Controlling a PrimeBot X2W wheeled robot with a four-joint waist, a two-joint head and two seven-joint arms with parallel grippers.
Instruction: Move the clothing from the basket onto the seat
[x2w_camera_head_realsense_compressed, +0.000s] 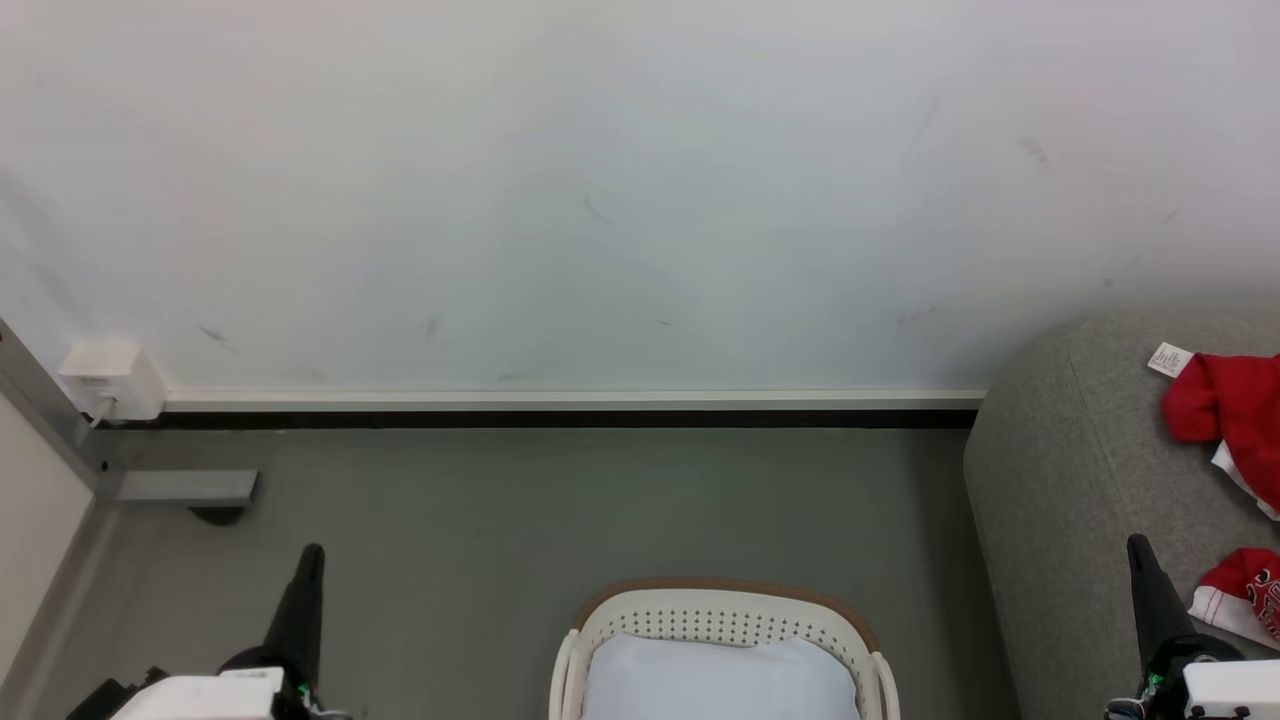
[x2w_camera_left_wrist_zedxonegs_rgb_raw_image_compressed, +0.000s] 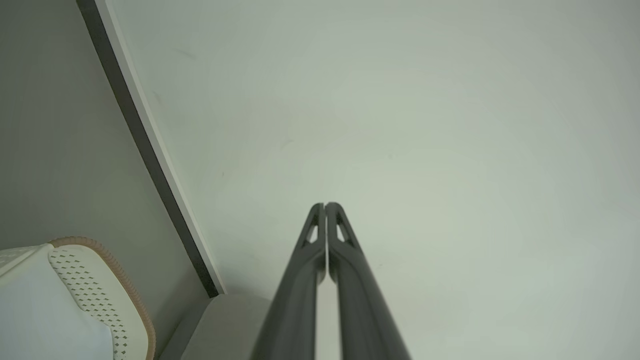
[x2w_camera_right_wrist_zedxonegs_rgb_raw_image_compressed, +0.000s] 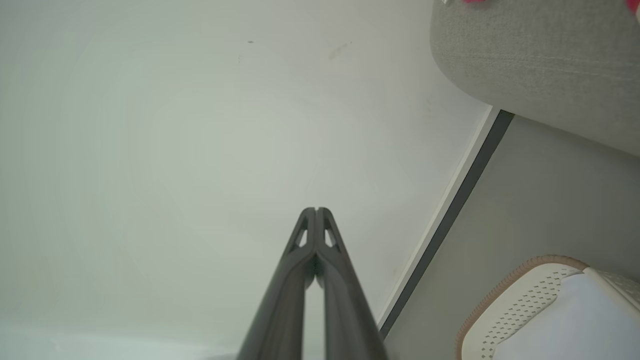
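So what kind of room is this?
Probably a corner of a home-like room, maybe a living room. There's a big grey seat with red clothing on it, a laundry basket standing on the floor, and a plain white wall behind.

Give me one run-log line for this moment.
left gripper: shut, empty | right gripper: shut, empty | red jerseys: on grey seat | basket: holds white pad

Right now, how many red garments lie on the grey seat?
2: a far garment on the seat, and a near garment by the right gripper. Both are cut off; more may be hidden.
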